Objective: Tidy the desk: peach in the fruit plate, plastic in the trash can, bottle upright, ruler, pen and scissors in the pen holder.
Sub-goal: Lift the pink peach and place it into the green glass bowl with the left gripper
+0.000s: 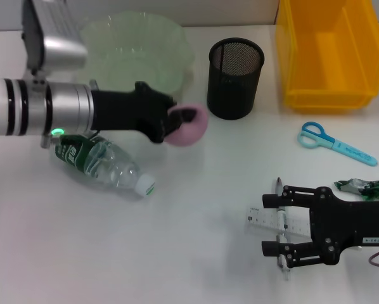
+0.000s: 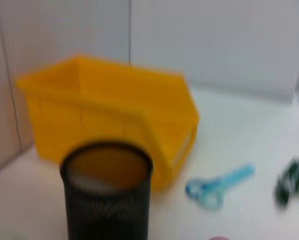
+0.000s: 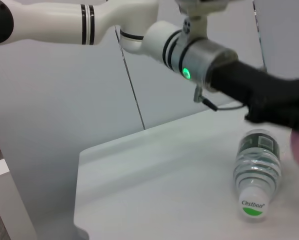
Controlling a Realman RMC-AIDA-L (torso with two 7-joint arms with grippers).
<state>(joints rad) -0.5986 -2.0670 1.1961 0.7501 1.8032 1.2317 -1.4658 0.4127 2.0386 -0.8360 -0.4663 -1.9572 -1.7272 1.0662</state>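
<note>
Right hand (image 1: 283, 233) sits at about 5 o'clock in the head view, low over the white surface (image 1: 177, 240), its fingers spread apart with the clear ruler (image 1: 265, 223) and the pen (image 1: 281, 218) lying between them; neither finger is seen pressing on either one. Just past its wrist, at 4 o'clock, lies a crumpled piece of green plastic (image 1: 364, 187), and above that the blue scissors (image 1: 335, 144) lie flat, well apart from the black mesh pen holder (image 1: 235, 78).

Left hand (image 1: 180, 123) reaches in from 9 o'clock and is pinching the pink peach (image 1: 192, 126), held above the surface just in front of the pale green fruit plate (image 1: 139, 47) at 11 o'clock. Beneath the left arm a clear water bottle (image 1: 104, 164) lies on its side, its white and green cap pointing toward 5 o'clock.

At 1 o'clock stands the yellow bin (image 1: 329, 50), just beside the pen holder. From the left wrist view the pen holder stands in front of the bin, with the scissors and the plastic farther off to one side.
</note>
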